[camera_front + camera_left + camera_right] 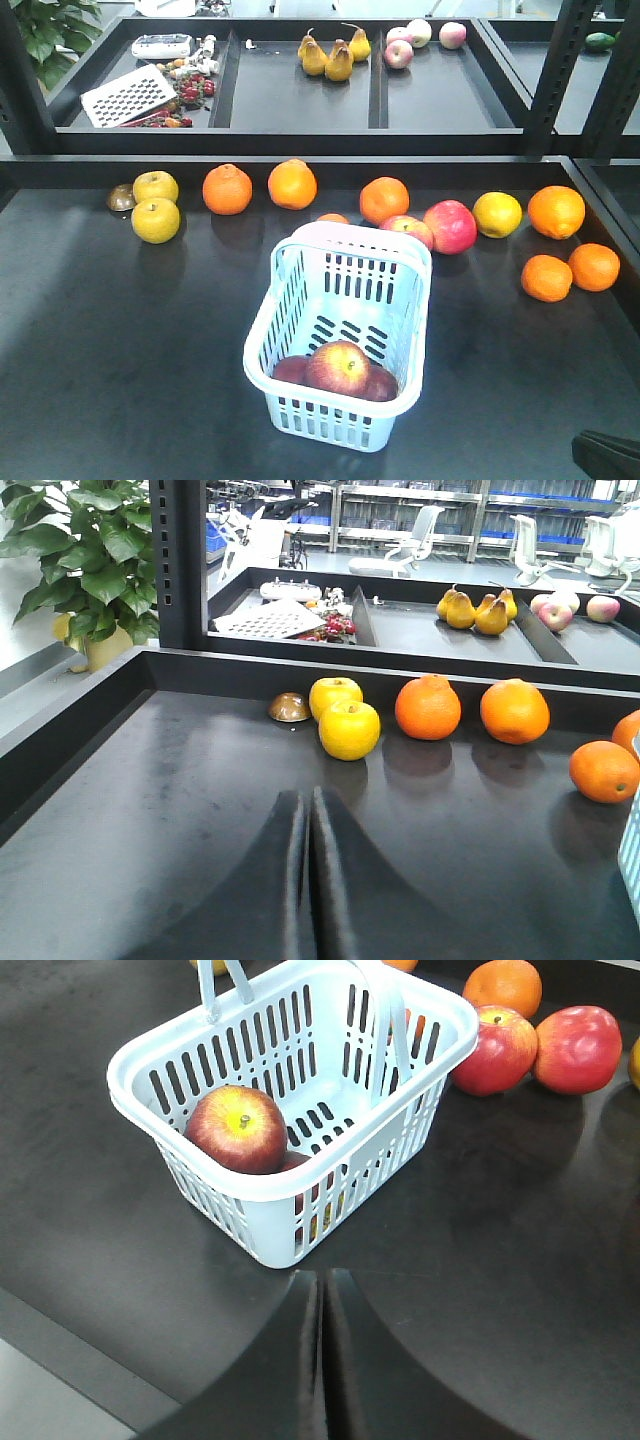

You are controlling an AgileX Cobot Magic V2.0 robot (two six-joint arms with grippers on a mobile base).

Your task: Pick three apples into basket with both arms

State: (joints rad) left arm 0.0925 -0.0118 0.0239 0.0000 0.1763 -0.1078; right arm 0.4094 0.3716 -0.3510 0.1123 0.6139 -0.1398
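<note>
The pale blue basket [385, 415] stands on the dark table at front centre. Three dark red apples lie in its near end: one on top [337, 367], one at its left [291, 369] and one at its right [381, 384]. In the right wrist view the basket [440, 1055] shows the top apple [238, 1128], which mostly hides the others. My right gripper [322, 1276] is shut and empty, well to the right of the basket. My left gripper [305, 795] is shut and empty over bare table, left of the basket [632, 855].
Two more red apples [452, 226] [408, 230] lie behind the basket, among several oranges [384, 198] and a yellow fruit [497, 213]. Two yellow-green fruits [156, 219] and a brown object [122, 197] sit back left. A raised shelf holds pears [330, 58]. A black arm part [607, 455] shows bottom right.
</note>
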